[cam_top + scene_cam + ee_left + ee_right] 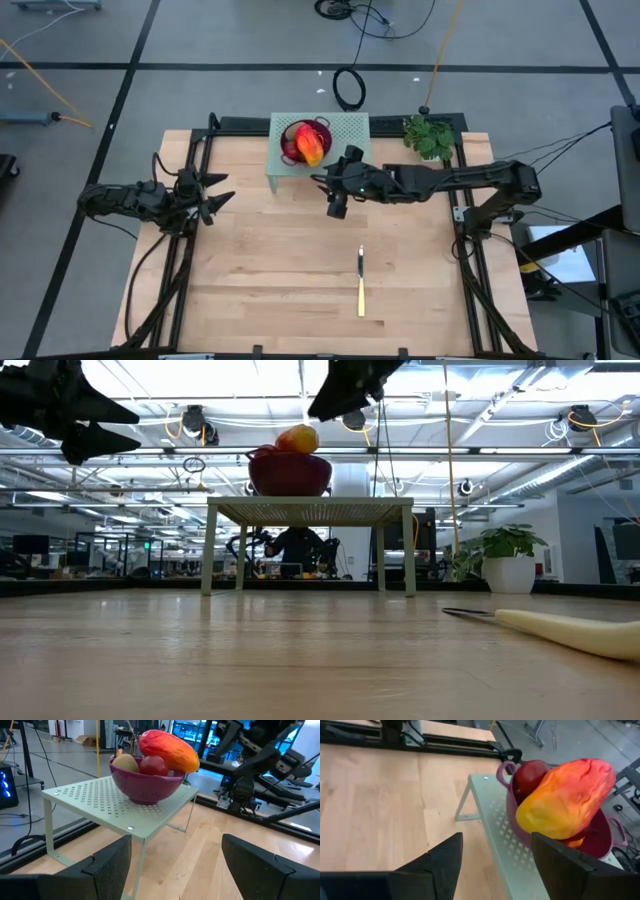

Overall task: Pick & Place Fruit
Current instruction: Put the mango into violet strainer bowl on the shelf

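1. The fruit sits piled in a purple colander bowl (305, 143) on a pale green perforated stand (345, 128) at the middle of the bench's (280, 290) far edge.
2. The large red-orange oblong fruit (565, 800) lies on top, tilted across the rim; a dark red ball (530, 775) and a brown-green oval (125, 762) nestle beside it.
3. The right pincer (336, 205) hovers just beside the stand's near edge, fingers apart and holding nothing, the fruit close ahead in its wrist view.
4. The left pincer (212, 195) waits near the bench's left edge, fingers apart, empty.
5. A yellow-handled knife (361, 283) lies well apart, toward the near edge.
6. Judged by look, the oblong fruit is a light, rigid, smooth plastic toy: likely slippery and prone to roll.
7. The best hold is probably across its narrow middle, lifting straight up so the balls beneath are not dragged out.
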Controlling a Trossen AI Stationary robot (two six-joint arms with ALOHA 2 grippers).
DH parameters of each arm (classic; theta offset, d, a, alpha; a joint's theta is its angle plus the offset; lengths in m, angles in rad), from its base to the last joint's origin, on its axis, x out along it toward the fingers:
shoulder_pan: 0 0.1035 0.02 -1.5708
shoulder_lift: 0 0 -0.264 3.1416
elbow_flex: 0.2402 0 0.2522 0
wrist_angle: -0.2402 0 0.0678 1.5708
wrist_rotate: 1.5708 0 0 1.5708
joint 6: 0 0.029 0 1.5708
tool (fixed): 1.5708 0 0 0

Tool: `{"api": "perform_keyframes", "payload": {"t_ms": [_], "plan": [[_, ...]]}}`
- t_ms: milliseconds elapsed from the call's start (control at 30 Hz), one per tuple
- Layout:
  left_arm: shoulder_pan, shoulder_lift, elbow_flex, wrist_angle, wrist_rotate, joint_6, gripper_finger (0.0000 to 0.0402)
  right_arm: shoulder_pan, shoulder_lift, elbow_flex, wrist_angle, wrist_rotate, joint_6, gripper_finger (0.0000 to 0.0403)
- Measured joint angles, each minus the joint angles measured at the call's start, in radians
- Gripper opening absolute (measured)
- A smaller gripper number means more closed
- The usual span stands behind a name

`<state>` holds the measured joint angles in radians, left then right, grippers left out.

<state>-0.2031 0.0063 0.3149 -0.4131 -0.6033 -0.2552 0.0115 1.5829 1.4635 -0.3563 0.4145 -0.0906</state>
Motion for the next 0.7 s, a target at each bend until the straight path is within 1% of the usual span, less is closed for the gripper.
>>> {"api": "perform_keyframes", "payload": {"t_ms": [100,167,333,467,600,700], "plan": [[0.000,0.000,0.000,0.000,0.000,0.000,0.0310,-0.018,0.022,0.001,0.009,-0.003,0.000,0.0214],[0.000,0.000,0.000,-0.001,0.000,-0.001,0.0310,-0.029,0.032,0.000,0.003,-0.029,0.000,0.0202],[0.000,0.000,0.000,-0.001,0.000,-0.001,0.0310,-0.051,0.050,0.000,0.015,-0.032,-0.009,0.0167],[0.000,0.000,0.000,-0.001,0.000,-0.001,0.0310,-0.068,0.049,0.000,0.020,-0.082,-0.014,0.0133],[0.000,0.000,0.000,-0.001,0.000,-0.001,0.0310,-0.080,0.050,0.000,0.019,-0.091,-0.017,0.0099],[0.000,0.000,0.000,-0.001,0.000,-0.002,0.0310,-0.090,0.050,0.000,0.023,-0.138,-0.024,0.0077]]}}
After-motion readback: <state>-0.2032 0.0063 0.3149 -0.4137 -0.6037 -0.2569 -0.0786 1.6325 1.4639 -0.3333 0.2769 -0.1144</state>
